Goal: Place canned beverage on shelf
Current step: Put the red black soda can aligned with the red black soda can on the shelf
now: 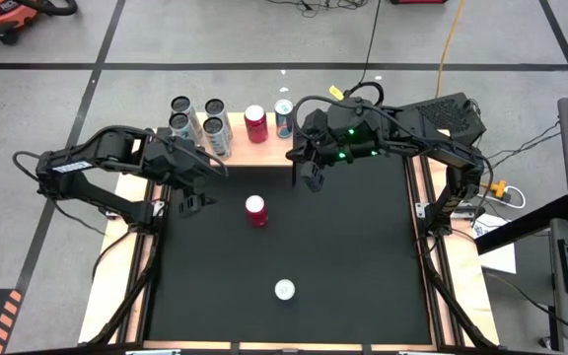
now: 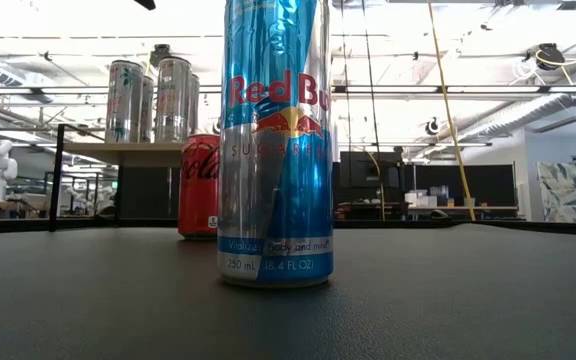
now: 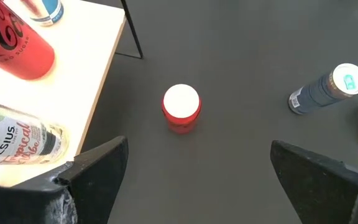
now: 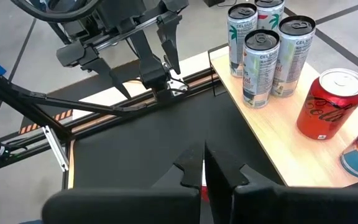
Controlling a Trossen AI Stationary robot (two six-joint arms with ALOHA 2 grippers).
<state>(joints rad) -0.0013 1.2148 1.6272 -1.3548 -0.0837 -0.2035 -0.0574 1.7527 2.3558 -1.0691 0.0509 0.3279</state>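
Note:
A red can [image 1: 255, 209] stands upright on the black mat, mid-table; in the left wrist view the same red can [image 3: 181, 109] shows ahead, between my fingers and well beyond them. A blue-and-silver Red Bull can [image 1: 284, 290] stands nearer the front edge and fills the low view as the closest can [image 2: 273, 150]. The wooden shelf [image 1: 264, 148] at the far edge carries several silver Celsius cans [image 1: 197, 120], a red Coke can [image 1: 255, 123] and a blue can [image 1: 284, 116]. My left gripper [image 1: 197, 202] hangs open above the mat, left of the red can. My right gripper [image 1: 311, 180] is shut, raised in front of the shelf.
Both arms reach in from the table's far corners. The shelf's thin dark legs [image 3: 132, 31] stand on the mat. Bare mat [image 1: 363, 256] spreads right of the two standing cans. Wooden table rims [image 1: 116, 286] border the mat.

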